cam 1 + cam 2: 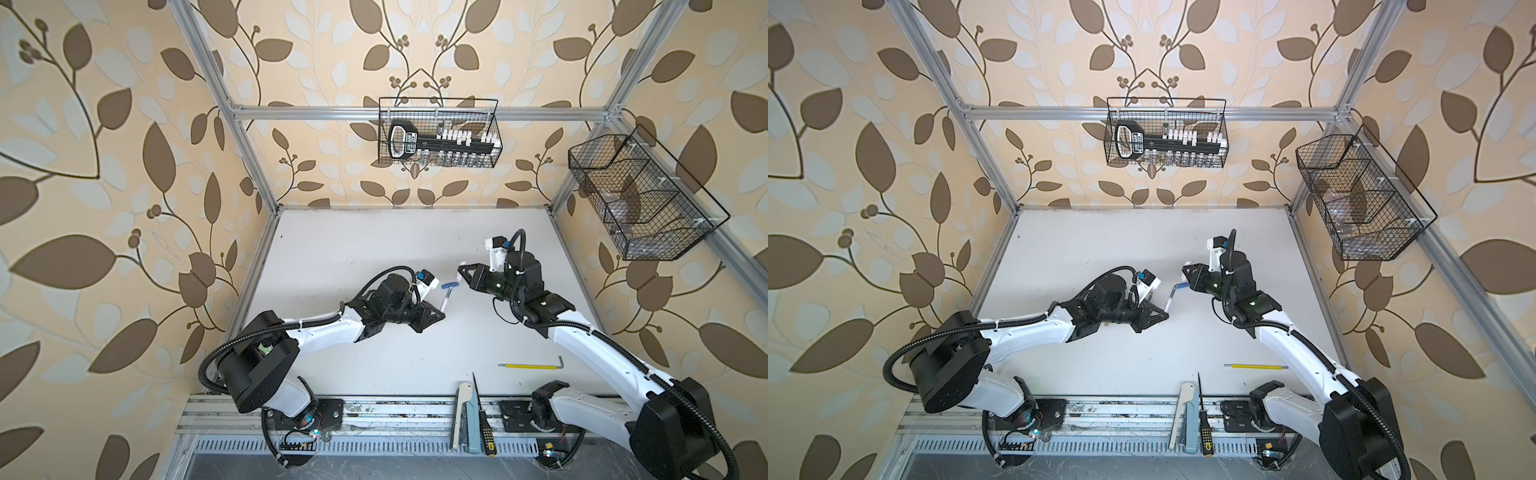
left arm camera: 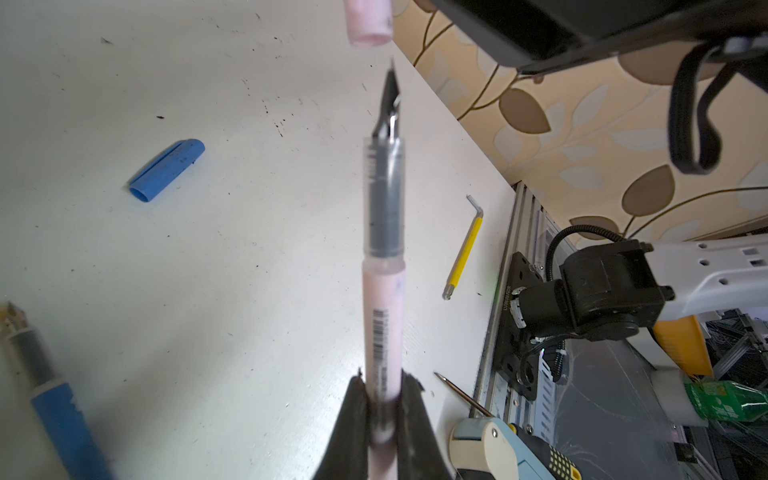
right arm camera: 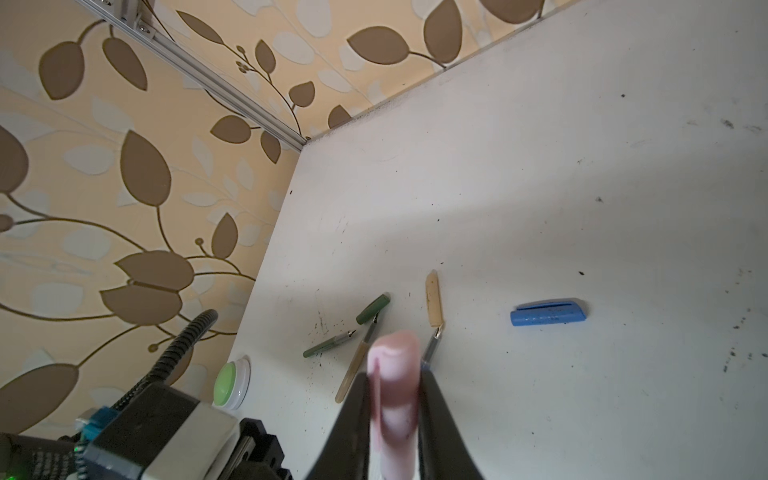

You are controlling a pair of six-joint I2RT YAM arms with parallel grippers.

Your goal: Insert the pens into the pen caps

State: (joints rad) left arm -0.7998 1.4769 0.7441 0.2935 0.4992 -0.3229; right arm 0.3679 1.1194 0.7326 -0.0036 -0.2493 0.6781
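The left claw [image 1: 441,312] is clamping the light, stiff pale pink pen [image 2: 382,307] near its tail; the right claw [image 1: 462,271], at one o'clock in a top view, is pinching the probably slippery pink cap [image 3: 395,361].

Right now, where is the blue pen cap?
In both top views the blue pen cap lies on the white table near its middle, seen between the left gripper and the right gripper.

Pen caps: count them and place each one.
4: pink cap in the right end effector; blue cap, tan cap and green cap lie apart on the table.
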